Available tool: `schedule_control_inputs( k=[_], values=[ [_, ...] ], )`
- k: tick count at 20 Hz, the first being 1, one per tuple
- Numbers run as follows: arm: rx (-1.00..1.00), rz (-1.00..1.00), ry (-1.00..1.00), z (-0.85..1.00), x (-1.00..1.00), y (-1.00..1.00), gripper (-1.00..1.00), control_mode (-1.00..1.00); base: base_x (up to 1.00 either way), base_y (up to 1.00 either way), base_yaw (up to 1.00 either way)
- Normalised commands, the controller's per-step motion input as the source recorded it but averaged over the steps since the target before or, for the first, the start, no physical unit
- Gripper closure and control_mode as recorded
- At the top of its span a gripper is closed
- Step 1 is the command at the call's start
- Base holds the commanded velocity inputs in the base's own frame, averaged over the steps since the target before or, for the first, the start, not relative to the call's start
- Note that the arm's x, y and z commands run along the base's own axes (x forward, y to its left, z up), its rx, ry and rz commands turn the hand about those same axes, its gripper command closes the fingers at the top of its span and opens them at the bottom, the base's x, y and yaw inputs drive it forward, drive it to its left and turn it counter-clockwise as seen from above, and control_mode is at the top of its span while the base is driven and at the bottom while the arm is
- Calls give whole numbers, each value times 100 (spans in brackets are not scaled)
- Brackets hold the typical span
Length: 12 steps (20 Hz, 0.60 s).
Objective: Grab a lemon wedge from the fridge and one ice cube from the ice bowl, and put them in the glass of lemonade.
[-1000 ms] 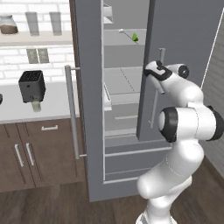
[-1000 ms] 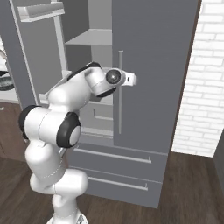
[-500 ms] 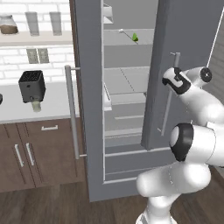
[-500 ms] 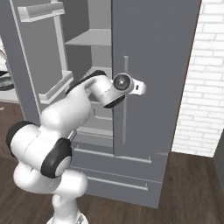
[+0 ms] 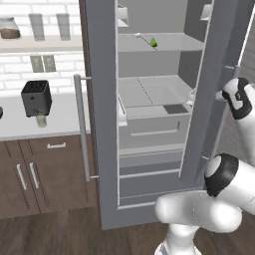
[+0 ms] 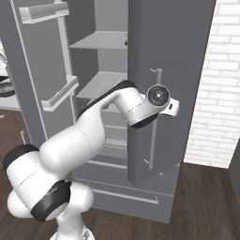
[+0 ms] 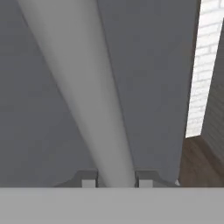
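Observation:
Both doors of the grey fridge (image 5: 149,129) stand open. The lemon wedge (image 5: 154,43) lies on the upper shelf inside; it also peeks past the door edge (image 6: 125,43). My gripper (image 7: 116,181) is shut on the silver bar handle (image 7: 87,87) of the right door. From the right base view the gripper (image 6: 159,106) sits against that handle (image 6: 153,136), at about mid height. The glass of lemonade (image 5: 42,121) stands on the counter in front of the black toaster (image 5: 36,98). A dark rim, likely the ice bowl (image 6: 5,87), shows at the left edge. The ice cube is out of view.
The open left door (image 5: 99,114) with its long handle (image 5: 81,124) juts out toward me between counter and fridge interior. Dark brown cabinets (image 5: 35,174) sit under the counter. A white brick wall (image 6: 215,93) stands right of the fridge. The right door (image 5: 214,89) hangs half open.
My arm has swung to the right with the handle in its grip, and the right fridge door has opened wider, baring more of the shelves.

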Motion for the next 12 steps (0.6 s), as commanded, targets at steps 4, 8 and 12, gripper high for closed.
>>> schedule_control_inputs(
  k=[4,8,12],
  values=[
    [6,0,4,30,-62,-65,-100,-100,0,0,0],
    [-1,0,-2,7,-61,-54,-100,-100,0,0,0],
    [-13,0,-15,0,-64,-51,-100,-100,0,0,0]
  ],
)
